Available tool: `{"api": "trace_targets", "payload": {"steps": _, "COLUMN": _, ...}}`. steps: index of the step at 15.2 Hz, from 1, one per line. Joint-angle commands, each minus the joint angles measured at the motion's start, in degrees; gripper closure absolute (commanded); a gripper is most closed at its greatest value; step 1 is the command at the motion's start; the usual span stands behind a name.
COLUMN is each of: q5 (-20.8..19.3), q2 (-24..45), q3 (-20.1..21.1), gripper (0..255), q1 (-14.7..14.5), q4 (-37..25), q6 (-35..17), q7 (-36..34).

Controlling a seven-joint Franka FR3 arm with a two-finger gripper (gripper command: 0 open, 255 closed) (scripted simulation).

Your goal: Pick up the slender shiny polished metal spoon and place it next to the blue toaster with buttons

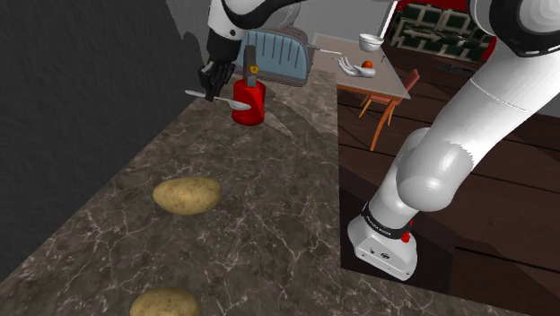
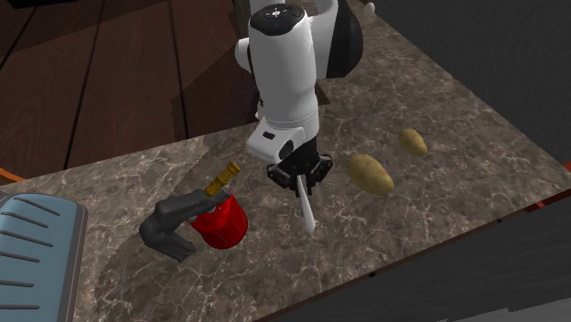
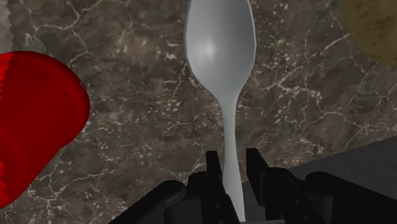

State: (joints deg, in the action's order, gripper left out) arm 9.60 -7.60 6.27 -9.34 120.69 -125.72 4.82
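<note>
A slender silver spoon point(image 3: 219, 48) is clasped by its handle in my gripper point(image 3: 233, 159), bowl pointing away from the hand. In the shoulder view the gripper point(image 1: 213, 87) holds the spoon point(image 1: 235, 104) level above the dark marble counter point(image 1: 269, 206), just beside a red bottle point(image 1: 249, 105). The blue toaster point(image 1: 278, 56) stands behind that bottle at the counter's far end. From the second exterior view the spoon point(image 2: 307, 211) hangs from the gripper point(image 2: 299, 178), right of the red bottle point(image 2: 222, 225); the toaster point(image 2: 32, 256) is at the lower left.
Two potatoes point(image 1: 187, 195) point(image 1: 164, 303) lie on the nearer part of the counter. The red bottle has a grey trigger head point(image 2: 169, 229). A dark wall point(image 1: 81, 108) borders the counter at the shoulder view's left. Beyond the counter's edge stands a table point(image 1: 381, 81) with dishes.
</note>
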Motion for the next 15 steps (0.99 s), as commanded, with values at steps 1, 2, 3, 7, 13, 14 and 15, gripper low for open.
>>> {"api": "trace_targets", "payload": {"steps": 1, "q5": -0.12, "q2": -0.31, "q3": -0.02, "gripper": 255, "q1": 0.02, "q4": -1.15, "q6": 1.47, "q7": -0.23}}
{"api": "trace_targets", "payload": {"steps": 2, "q5": -0.18, "q2": -0.46, "q3": -0.04, "gripper": 255, "q1": 0.04, "q4": -1.77, "q6": 2.23, "q7": -0.33}}
{"api": "trace_targets", "payload": {"steps": 3, "q5": -0.23, "q2": -0.60, "q3": -0.05, "gripper": 255, "q1": 0.06, "q4": -2.39, "q6": 2.99, "q7": -0.43}}
{"api": "trace_targets", "payload": {"steps": 7, "q5": -0.45, "q2": -1.02, "q3": -0.13, "gripper": 255, "q1": 0.13, "q4": -5.02, "q6": 6.02, "q7": -0.83}}
{"api": "trace_targets", "payload": {"steps": 13, "q5": -0.76, "q2": -1.29, "q3": -0.23, "gripper": 255, "q1": 0.23, "q4": -9.34, "q6": 10.58, "q7": -1.42}}
{"api": "trace_targets", "payload": {"steps": 14, "q5": -0.81, "q2": -1.29, "q3": -0.24, "gripper": 255, "q1": 0.24, "q4": -10.10, "q6": 11.34, "q7": -1.52}}
{"api": "trace_targets", "payload": {"steps": 15, "q5": -0.86, "q2": -1.28, "q3": -0.26, "gripper": 255, "q1": 0.25, "q4": -10.88, "q6": 12.11, "q7": -1.62}}
